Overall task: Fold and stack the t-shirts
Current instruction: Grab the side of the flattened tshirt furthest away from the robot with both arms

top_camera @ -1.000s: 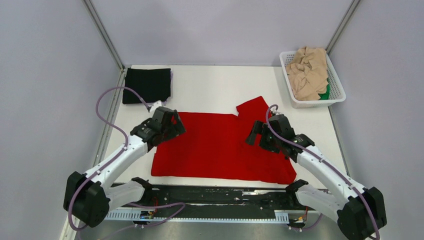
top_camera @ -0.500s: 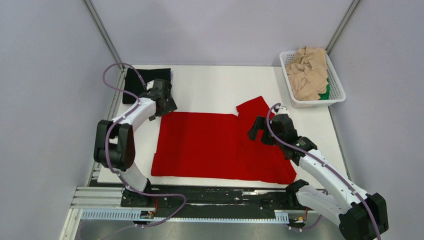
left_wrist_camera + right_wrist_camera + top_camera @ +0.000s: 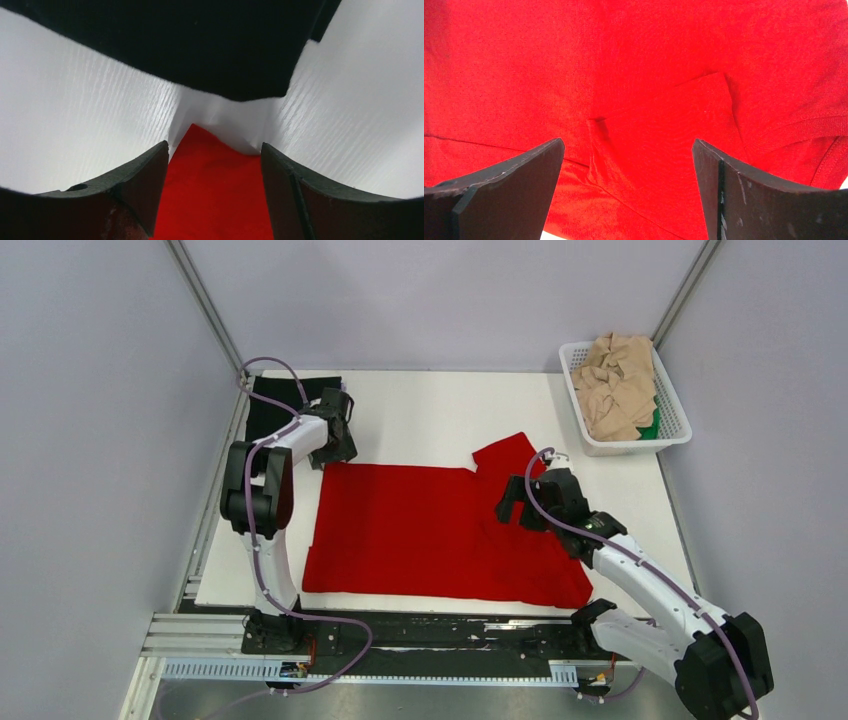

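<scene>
The red t-shirt lies spread flat mid-table, one sleeve poking out at the back. My left gripper is down at its far left corner, open. In the left wrist view that red corner sits between the fingers of the left gripper, and the black t-shirt lies just beyond. The folded black t-shirt rests at the back left. My right gripper hovers open over the red shirt's right side. Seen from the right wrist, the right gripper has red cloth folds under it.
A white lattice basket stands at the back right with crumpled beige t-shirts and a bit of a green one. Grey walls enclose the table on three sides. Bare white table lies behind the red shirt.
My left arm swung from over the red shirt's left part out to its far left corner, and its jaws have narrowed a little. The right gripper shifted only slightly.
</scene>
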Robot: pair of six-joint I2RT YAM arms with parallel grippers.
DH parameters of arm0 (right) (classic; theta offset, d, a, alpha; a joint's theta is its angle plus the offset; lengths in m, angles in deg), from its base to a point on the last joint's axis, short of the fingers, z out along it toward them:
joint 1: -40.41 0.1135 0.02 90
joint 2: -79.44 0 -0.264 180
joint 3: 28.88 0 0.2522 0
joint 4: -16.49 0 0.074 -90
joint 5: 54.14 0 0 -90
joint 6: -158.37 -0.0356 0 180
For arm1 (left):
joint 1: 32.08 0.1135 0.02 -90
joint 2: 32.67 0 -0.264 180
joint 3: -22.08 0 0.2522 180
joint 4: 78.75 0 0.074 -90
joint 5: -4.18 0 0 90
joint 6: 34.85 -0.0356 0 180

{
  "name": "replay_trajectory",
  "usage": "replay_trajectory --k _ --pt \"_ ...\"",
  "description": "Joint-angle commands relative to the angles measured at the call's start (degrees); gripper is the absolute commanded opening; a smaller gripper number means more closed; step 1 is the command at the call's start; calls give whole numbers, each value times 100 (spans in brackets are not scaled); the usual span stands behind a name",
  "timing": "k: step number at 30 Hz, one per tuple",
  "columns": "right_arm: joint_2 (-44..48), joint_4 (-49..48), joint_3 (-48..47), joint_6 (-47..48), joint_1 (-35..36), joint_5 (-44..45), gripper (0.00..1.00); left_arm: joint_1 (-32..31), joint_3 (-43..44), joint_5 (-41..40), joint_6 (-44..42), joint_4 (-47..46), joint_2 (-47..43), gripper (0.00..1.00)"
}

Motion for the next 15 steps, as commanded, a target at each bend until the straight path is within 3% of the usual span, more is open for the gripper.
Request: replay_trajectory --k 1,6,15 --pt "-9 -268 22 102 -15 107 100 31 323 -47 -76 252 330 71" --pt "-135 -266 6 109 -18 95 100 31 236 38 -22 447 254 64" --pt "-281 -266 -37 117 -15 119 100 31 197 -64 -38 521 233 40"
